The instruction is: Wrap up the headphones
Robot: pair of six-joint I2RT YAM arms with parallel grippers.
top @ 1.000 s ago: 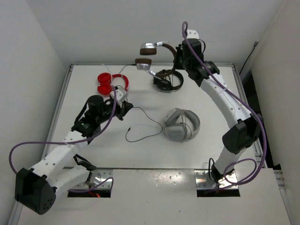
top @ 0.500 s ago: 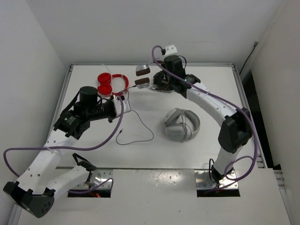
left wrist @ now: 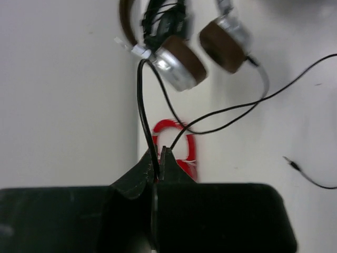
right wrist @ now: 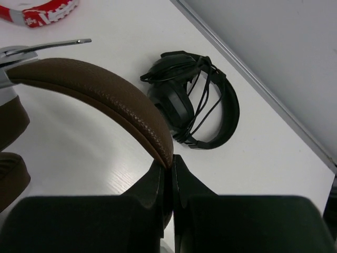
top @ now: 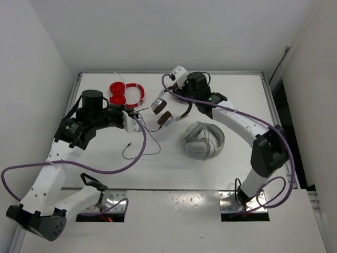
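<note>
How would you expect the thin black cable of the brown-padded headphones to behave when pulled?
Probably floppy: the thin black cable curves loosely beyond the shut left gripper pinching it. Likely light, so its free plug end may drag and whip about.

The headphones (top: 162, 112) (brown pads, silver cups) hang by headband, cable (left wrist: 140, 95) trailing.

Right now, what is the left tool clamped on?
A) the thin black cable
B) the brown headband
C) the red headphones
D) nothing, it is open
A: in the left wrist view the left tool is shut on the black cable, which runs up to the silver ear cup.
</note>
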